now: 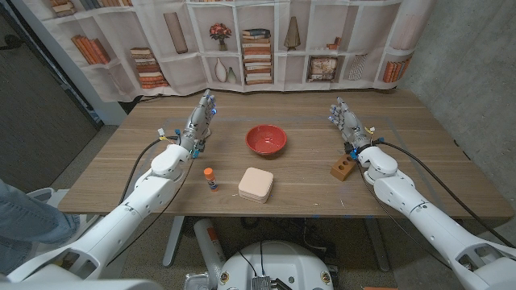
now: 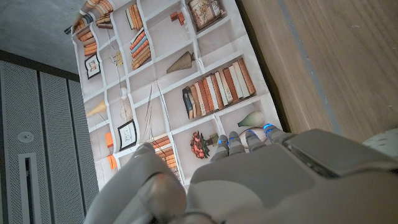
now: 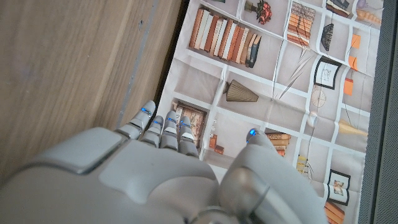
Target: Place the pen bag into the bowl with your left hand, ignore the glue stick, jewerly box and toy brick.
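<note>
Left hand (image 1: pixel 201 117): fingers apart, holding nothing, at table's 10 o'clock.
Right hand (image 1: pixel 347 122): open, holding nothing.
Bowl (image 1: pixel 266 138): at 3 o'clock from left hand, nearer it.
Pen bag: none identifiable; cream case (image 1: pixel 255 184) lies at left hand's 5 o'clock.

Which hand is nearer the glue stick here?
Left. The left hand stands just behind the glue stick on the same side of the table; the right hand is far across, beyond the bowl.
</note>
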Controlling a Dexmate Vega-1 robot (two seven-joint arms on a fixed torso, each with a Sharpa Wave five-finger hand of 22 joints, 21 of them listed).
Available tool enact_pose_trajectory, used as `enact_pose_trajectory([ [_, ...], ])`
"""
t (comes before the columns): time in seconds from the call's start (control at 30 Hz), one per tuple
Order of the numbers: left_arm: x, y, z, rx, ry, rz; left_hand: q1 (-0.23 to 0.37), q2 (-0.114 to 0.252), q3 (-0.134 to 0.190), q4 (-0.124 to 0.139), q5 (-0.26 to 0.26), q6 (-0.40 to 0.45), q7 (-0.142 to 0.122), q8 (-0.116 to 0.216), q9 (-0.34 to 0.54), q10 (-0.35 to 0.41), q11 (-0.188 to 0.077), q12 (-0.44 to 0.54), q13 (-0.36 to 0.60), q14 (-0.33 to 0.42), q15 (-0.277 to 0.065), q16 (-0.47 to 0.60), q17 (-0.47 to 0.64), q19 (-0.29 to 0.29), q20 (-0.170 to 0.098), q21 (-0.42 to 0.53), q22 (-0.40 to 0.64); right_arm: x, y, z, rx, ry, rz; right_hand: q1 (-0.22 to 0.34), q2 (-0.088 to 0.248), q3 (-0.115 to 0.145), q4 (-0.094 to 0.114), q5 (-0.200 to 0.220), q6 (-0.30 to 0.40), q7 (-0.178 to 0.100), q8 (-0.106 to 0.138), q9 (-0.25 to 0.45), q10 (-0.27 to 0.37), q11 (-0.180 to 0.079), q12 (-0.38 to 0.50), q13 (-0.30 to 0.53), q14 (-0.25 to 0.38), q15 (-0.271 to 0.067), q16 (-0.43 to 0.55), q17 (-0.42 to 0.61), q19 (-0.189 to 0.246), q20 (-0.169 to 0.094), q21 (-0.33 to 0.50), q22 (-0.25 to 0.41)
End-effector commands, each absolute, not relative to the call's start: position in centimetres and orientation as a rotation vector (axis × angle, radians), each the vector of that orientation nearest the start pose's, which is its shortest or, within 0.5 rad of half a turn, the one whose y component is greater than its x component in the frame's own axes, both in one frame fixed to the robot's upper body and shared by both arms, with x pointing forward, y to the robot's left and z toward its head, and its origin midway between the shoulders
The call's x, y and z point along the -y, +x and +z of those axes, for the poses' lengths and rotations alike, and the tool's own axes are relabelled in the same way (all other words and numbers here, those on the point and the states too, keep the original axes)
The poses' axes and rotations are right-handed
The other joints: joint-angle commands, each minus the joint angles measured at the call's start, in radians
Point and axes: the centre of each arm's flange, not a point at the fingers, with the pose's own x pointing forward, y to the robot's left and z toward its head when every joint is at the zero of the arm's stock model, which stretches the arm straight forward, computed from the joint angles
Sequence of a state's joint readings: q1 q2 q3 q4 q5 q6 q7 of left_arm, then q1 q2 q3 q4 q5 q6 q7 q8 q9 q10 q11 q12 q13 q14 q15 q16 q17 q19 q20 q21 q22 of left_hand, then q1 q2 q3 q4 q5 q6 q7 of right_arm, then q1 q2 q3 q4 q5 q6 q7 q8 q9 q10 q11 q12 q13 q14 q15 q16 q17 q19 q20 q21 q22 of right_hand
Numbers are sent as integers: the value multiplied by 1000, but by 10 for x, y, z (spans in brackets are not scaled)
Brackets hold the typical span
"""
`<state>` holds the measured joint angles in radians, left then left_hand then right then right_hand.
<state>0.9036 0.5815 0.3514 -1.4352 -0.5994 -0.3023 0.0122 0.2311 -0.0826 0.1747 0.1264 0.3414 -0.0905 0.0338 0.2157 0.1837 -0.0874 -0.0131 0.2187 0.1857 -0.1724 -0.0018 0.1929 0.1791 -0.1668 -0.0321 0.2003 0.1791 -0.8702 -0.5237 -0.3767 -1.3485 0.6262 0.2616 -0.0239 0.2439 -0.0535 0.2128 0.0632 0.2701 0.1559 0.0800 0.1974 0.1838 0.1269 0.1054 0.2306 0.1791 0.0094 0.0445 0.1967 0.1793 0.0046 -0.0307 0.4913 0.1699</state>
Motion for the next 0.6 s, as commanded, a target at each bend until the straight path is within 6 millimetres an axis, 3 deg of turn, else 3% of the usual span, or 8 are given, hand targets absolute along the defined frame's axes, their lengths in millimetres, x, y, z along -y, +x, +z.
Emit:
enact_pose_trajectory([
  [0.03, -300, 616, -14, 691, 50, -207, 11, 2, 2, -4, 3, 5, 0, 4, 3, 10, -1, 8, 4, -2, -3, 9, 1, -78, -4, 8, 3, 284, 641, -38, 570, 20, 170, 2, 11, 0, -5, 3, 10, 3, 3, 3, 11, -2, 3, 6, 5, 0, 2, 2, 4, -29, -6, 3],
  [0.6, -303, 604, -14, 711, 115, -198, 18, 8, 0, -8, 4, 19, -1, 5, 4, 21, 0, 9, 3, 8, -1, 7, 1, -75, 0, 7, 3, 285, 642, -40, 571, 24, 157, 1, 13, -2, -6, 2, 15, 1, 3, 3, 17, -2, 3, 6, 9, 0, 1, 3, 8, -28, -13, 3],
])
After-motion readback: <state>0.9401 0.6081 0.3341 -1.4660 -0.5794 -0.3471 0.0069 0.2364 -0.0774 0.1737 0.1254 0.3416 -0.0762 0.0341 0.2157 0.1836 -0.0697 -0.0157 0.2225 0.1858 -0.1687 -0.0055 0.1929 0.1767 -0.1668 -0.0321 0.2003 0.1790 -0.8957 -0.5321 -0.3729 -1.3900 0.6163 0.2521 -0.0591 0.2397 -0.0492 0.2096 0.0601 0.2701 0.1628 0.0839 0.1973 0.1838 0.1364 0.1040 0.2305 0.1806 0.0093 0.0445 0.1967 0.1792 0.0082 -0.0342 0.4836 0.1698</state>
